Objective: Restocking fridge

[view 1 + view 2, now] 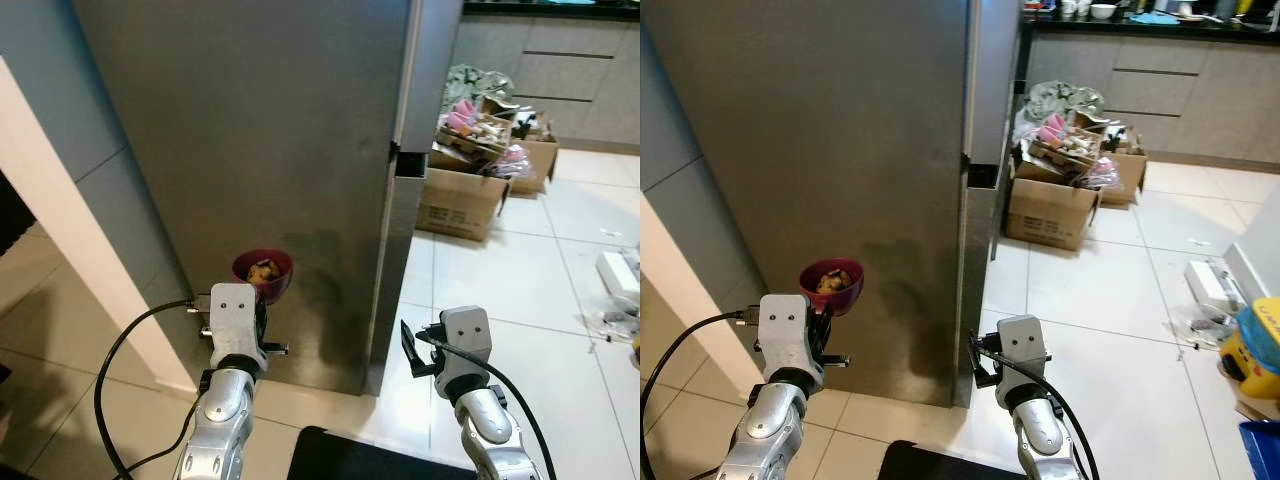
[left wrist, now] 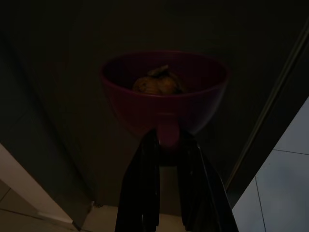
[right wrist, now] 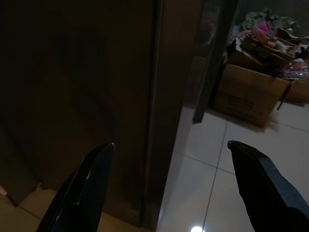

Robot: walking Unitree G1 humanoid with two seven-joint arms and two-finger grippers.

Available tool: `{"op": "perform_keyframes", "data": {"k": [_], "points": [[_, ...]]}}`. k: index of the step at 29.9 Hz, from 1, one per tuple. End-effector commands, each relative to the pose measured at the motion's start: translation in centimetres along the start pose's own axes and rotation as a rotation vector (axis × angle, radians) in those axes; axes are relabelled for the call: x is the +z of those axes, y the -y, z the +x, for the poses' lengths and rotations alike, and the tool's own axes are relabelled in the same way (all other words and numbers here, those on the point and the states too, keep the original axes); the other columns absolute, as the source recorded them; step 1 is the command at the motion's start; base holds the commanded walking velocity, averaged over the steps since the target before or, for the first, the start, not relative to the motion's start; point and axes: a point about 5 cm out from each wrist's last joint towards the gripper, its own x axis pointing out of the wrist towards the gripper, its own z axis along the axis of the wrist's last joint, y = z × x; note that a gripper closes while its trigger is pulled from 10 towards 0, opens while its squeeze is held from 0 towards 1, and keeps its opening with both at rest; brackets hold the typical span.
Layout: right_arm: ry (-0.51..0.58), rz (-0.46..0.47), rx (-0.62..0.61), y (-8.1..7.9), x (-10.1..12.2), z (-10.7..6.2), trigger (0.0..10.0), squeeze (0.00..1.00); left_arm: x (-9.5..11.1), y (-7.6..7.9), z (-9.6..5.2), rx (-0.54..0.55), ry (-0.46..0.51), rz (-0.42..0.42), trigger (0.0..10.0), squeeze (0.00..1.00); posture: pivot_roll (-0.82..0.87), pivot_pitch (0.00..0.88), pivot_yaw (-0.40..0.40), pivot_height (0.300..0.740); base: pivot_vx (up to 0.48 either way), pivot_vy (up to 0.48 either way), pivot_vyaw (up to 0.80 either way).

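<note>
Maroon bowl point(image 2: 164, 94) (food inside) pinched by left claw point(image 2: 166, 145), right claw point(image 3: 169, 159) spread.

Fridge point(image 1: 270, 150) side blocks ahead; tiled floor point(image 1: 520, 290) rightward free.

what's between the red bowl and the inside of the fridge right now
The fridge's side wall stands directly in front of the red bowl, which the left pincer holds by its handle tab. The right pincer is open and empty near the door's edge, not yet on it.
</note>
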Motion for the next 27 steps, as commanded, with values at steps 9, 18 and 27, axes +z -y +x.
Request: {"op": "perform_keyframes", "data": {"k": [9, 18, 27], "points": [[-0.014, 0.005, 0.004, -0.30, -0.40, -0.21, 10.0, 0.00, 0.10, -0.25, 0.11, 0.019, -0.002, 0.005, 10.0, 0.00, -0.11, 0.125, 0.015, 0.710, 0.000, 0.000, 0.00], [-0.015, 0.006, 0.002, -0.35, -0.42, -0.18, 10.0, 0.00, 0.09, -0.29, 0.16, 0.018, -0.004, 0.007, 10.0, 0.00, -0.11, 0.123, 0.017, 0.710, 0.000, 0.000, 0.00], [0.002, 0.007, 0.008, -0.53, 0.11, 0.00, 10.0, 0.00, 0.16, -0.64, 0.31, 0.041, -0.002, 0.010, 10.0, 0.00, -0.11, 0.132, 0.021, 0.710, 0.000, 0.000, 0.00]]}}
